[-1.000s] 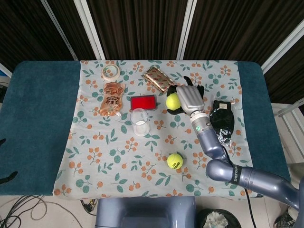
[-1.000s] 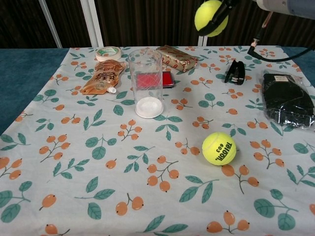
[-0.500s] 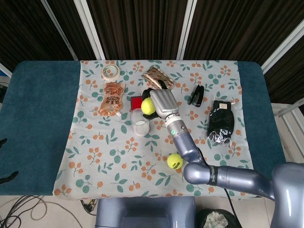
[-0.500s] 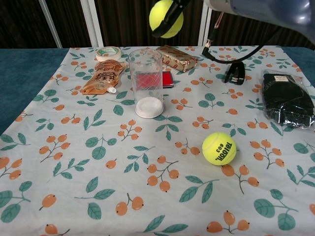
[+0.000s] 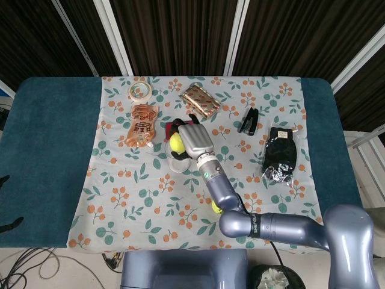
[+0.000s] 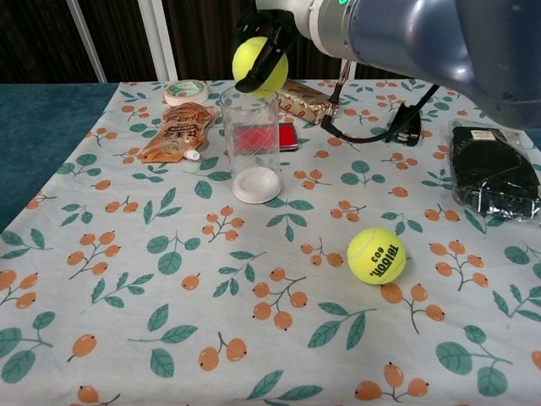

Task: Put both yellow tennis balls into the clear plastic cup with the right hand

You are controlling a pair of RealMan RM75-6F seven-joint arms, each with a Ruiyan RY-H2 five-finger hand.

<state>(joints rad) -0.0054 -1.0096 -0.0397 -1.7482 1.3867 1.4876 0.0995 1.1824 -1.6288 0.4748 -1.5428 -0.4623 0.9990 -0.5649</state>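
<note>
Head view: mounted high, looking steeply down from the robot's side; takes in the whole table [image 5: 48, 162], the floral cloth [image 5: 132, 205] edge to edge, and the dark slatted wall beyond.

Chest view: mounted low and close, facing forward across the cloth [image 6: 127, 296] at a shallow angle; the near and side edges are cropped.

Shared ground: the clear plastic cup [image 5: 178, 162] [image 6: 251, 144], the loose tennis ball [image 6: 376, 255], and the far-row items, including the tape roll [image 5: 139, 91] [image 6: 187, 90].
</note>
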